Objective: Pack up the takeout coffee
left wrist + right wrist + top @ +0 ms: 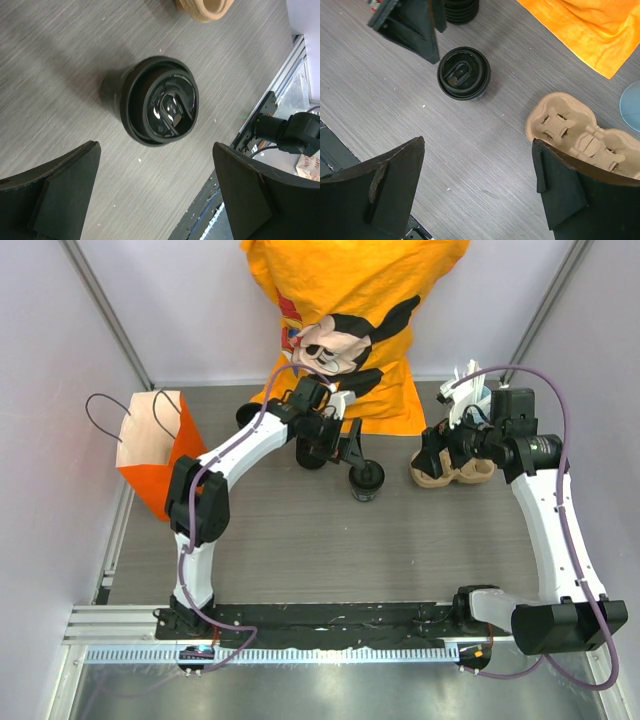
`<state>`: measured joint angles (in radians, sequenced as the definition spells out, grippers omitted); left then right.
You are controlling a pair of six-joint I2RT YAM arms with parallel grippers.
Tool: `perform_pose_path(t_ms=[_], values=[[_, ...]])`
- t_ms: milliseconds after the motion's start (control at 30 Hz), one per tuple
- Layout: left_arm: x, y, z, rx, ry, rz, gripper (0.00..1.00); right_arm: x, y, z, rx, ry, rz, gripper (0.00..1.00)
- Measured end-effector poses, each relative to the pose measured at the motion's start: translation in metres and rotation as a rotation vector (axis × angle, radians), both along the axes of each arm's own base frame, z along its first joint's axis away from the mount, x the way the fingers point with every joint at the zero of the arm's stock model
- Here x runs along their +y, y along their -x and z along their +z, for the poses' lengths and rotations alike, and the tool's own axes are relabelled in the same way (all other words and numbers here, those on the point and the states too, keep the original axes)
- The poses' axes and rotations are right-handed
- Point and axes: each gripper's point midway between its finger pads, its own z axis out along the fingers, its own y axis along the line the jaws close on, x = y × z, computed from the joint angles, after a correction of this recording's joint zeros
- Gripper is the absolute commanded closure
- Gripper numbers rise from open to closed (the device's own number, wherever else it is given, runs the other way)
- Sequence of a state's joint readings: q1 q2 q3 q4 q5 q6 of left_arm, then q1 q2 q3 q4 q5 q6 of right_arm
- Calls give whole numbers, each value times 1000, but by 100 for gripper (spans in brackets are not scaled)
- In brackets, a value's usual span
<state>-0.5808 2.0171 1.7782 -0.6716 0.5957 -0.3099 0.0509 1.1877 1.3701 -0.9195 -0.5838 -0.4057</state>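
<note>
we are hovering the wide-open left gripper [157,175] over the upright cup [367,481], right gripper [480,190] open to its right, next needing to lower, clamp and carry it left to the bag [150,455].

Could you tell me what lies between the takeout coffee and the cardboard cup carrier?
Nothing: only bare table separates the takeout coffee from the cup carrier, as the right wrist view shows.

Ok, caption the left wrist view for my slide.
Open left gripper poised over the lidded black coffee cup on the grey table.
</note>
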Motion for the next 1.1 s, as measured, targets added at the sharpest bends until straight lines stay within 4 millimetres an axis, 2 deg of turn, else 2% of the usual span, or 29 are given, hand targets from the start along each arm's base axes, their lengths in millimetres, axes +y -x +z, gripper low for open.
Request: perform_pose_path(t_ms=[100,400,733,1100], values=[[-6,-5,-2,-1,7,-4,0,1,4,0,1,-8,2,7],[-16,-8,-29,41,-16,-18,0,1,6,-5,21,-24,-4,7],[-20,-6,-31,42,-16,-27,0,1,11,-3,14,-34,0,7],[-22,-6,-44,60,-27,-31,12,2,11,-3,13,-41,5,7]])
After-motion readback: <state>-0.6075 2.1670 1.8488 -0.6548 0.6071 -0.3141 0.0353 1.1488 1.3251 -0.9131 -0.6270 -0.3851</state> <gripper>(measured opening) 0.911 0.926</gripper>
